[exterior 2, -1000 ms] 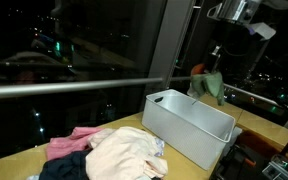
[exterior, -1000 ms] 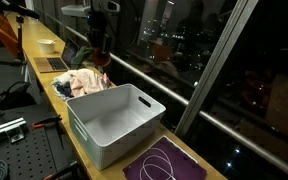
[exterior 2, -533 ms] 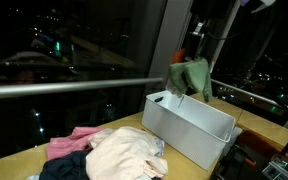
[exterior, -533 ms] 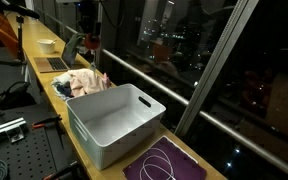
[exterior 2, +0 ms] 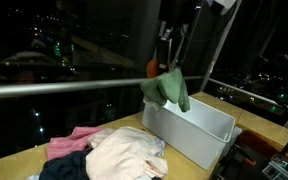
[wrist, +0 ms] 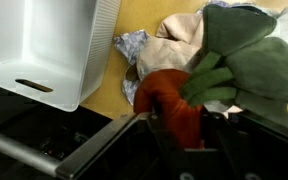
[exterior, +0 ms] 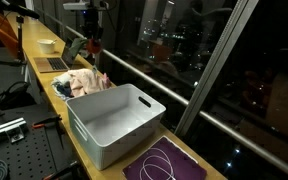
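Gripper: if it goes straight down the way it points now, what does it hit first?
Below the gripper and its hanging green cloth lies the clothes pile, beside the white bin, not in it. Depth is unclear, so likely the pile.

Dim room light from above; the window (exterior 2: pixel 84 40) behind the gripper (exterior 2: pixel 167 65) is black, dotted with glare. In the wrist view the cloth (wrist: pixel 244 60) at the gripper looks blurred.
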Controlling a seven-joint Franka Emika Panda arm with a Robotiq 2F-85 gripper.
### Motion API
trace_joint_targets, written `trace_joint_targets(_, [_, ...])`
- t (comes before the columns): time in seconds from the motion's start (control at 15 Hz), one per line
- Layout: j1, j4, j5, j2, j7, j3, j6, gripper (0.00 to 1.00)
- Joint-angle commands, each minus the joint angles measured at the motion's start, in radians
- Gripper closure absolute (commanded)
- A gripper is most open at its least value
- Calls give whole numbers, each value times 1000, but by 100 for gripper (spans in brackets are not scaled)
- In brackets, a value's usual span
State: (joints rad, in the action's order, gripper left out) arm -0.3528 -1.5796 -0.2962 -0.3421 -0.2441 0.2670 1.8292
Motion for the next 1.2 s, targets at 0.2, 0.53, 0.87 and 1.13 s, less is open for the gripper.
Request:
trace_joint_targets(0.2, [-11,59,3,-34,28,-41,-41,14])
trace_joint_targets(0.53, [17,-9,17,11,46,-63,-13,0])
trace_joint_targets(0.87, [13,7,5,-11,28,-68,-14,0])
trace_joint_targets(1.13, [13,4,5,-7,28,-68,-14,0])
